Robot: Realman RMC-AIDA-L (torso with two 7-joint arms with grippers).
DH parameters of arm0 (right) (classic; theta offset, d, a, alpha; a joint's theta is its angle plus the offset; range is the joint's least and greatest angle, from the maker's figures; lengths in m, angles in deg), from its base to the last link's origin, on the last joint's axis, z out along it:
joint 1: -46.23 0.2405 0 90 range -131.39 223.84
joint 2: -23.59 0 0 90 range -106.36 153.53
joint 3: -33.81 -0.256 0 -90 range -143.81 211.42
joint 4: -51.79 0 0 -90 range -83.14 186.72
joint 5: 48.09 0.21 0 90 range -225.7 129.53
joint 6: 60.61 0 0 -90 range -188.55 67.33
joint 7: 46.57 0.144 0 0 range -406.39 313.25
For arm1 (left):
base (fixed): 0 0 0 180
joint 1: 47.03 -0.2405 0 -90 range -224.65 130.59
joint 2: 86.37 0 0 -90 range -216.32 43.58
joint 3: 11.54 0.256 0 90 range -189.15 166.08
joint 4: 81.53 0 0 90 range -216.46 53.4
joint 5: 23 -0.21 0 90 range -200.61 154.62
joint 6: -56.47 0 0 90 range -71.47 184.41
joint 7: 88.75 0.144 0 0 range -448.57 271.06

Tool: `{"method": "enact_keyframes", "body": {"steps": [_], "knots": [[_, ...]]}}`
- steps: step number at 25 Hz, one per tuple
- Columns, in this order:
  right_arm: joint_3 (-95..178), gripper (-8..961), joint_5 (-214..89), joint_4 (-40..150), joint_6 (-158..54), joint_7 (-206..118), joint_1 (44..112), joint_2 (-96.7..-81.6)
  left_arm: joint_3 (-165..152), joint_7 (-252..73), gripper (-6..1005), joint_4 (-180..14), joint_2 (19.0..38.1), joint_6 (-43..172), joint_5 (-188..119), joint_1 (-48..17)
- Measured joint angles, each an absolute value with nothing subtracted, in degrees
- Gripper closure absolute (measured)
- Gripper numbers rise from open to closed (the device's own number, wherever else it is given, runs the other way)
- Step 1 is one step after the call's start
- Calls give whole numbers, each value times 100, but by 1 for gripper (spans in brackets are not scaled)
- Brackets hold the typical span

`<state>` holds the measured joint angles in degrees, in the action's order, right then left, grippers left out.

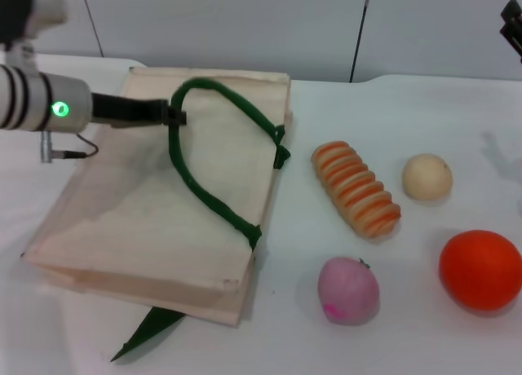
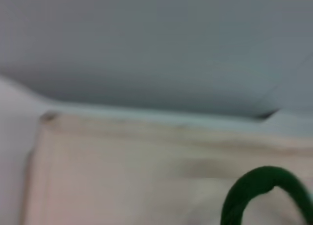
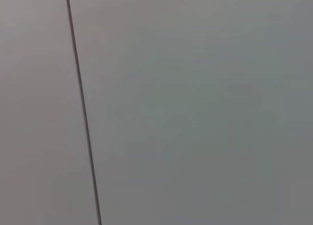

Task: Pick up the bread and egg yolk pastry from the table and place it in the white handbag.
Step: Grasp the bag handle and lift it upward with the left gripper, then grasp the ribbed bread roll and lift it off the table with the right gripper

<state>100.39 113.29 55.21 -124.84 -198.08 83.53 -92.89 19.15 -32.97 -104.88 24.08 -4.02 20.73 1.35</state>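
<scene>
Bread (image 1: 356, 188) — ridged, striped loaf — beside smooth (pale) egg yolk pastry (image 1: 426, 177).

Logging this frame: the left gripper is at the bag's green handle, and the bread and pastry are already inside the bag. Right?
Not quite. The left gripper is at the green handle of the bag, but the head view shows the bread and pastry lying on the table to the bag's right, not inside it.

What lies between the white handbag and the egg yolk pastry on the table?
In the head view, the bread lies between the white handbag and the egg yolk pastry, touching neither.
</scene>
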Motion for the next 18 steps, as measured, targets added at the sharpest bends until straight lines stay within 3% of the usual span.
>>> {"method": "enact_keyframes", "body": {"steps": [7, 18], "knots": [[10057, 59, 10705, 5520, -12831, -19781, 8343, -9269, 1914, -2337, 871, -10888, 2271, -1852, 3697, -454], [10030, 60, 7165, 6793, -12877, -18079, 8355, -9175, 1884, -1622, 871, -10855, 2181, -2424, 4486, -714]]}}
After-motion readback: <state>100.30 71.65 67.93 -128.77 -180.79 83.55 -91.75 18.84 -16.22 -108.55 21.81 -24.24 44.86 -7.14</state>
